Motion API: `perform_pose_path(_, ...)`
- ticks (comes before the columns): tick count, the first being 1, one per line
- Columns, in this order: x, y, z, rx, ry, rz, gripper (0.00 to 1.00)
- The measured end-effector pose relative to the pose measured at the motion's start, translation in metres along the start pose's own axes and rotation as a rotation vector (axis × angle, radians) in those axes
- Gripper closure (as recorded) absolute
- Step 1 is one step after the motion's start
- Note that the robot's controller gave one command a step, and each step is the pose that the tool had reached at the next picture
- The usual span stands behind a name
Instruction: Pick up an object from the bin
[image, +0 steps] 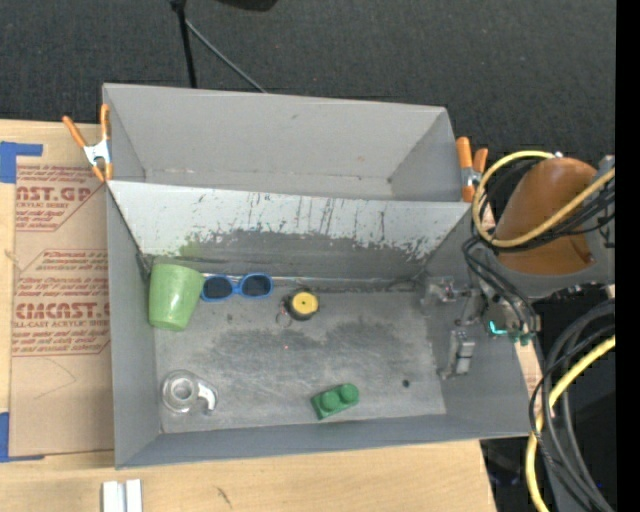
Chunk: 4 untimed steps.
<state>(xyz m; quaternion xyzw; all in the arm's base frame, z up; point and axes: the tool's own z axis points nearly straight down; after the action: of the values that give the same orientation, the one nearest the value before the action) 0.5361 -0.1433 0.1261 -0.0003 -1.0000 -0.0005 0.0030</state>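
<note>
My gripper (458, 345) hangs at the bin's right wall, low over the floor, with nothing seen in it. The loose things nearest to it are a small green toy brick (334, 400) on the floor near the front wall, to the gripper's left, and a small dark round thing with a yellow middle (302, 304) near the back of the floor. The gripper stands apart from both.
A light green cup (173, 294) lies on its side at the far left. Blue sunglasses (236, 288) rest beside it along the back wall. A small clear glass thing (187, 392) sits in the front left corner. The arm with its orange cover and cables comes in from the right.
</note>
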Motion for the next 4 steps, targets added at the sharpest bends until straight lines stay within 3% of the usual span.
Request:
perform_pose_path(1,-0.013,0.098,0.041,-0.001,-0.006,-0.311,0.00)
perform_pose_path(2,0.048,0.155,0.056,-0.001,-0.014,-0.297,0.00)
perform_pose_path(3,0.048,0.151,0.056,0.001,-0.006,-0.292,1.00)
perform_pose_path(4,0.025,0.156,-0.056,0.003,-0.016,-0.370,1.00)
